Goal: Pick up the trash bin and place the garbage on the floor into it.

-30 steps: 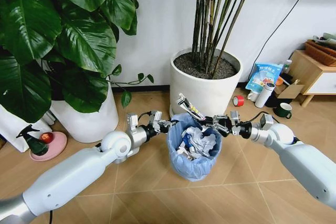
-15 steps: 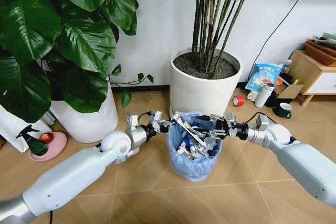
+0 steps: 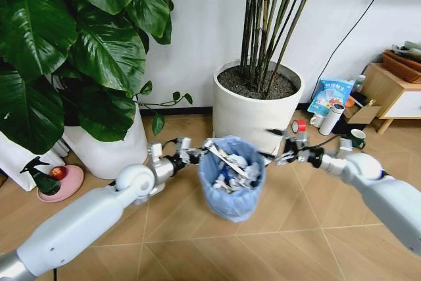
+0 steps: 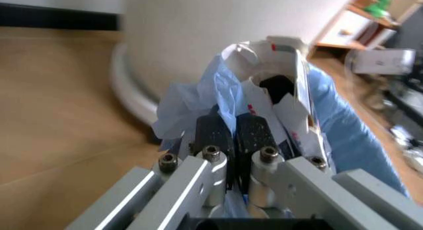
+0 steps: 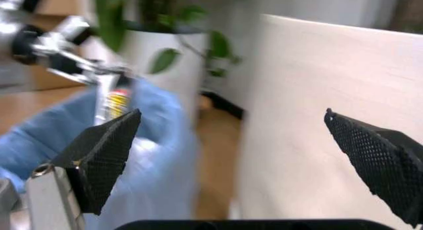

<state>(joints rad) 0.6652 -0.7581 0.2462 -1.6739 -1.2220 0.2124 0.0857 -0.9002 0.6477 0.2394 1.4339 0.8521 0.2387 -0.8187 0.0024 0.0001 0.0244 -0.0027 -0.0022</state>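
The trash bin (image 3: 230,192), lined with a crinkled light-blue bag, hangs tilted in front of me, above the floor (image 3: 316,228). My left gripper (image 3: 196,156) is shut on its far-left rim; in the left wrist view the black fingers (image 4: 213,136) pinch the blue bag (image 4: 347,136). Inside lie crumpled white paper wads and other garbage, with a long snack wrapper (image 3: 230,160) (image 4: 294,86) slanting across the top. My right gripper (image 3: 281,148) (image 5: 238,150) stands open and empty just right of the bin, apart from the rim.
A large white pot (image 3: 258,106) with bamboo stalks stands right behind the bin, and fills the right half of the right wrist view (image 5: 330,116). A leafy plant in another white pot (image 3: 108,146) is at the left. A red tape roll (image 3: 298,126), bottle, mug and low wooden cabinet sit at the right.
The right gripper has let go of the long wrapper, which now lies in the bin, and has drawn back to the right, open. The left gripper and bin have shifted slightly left.
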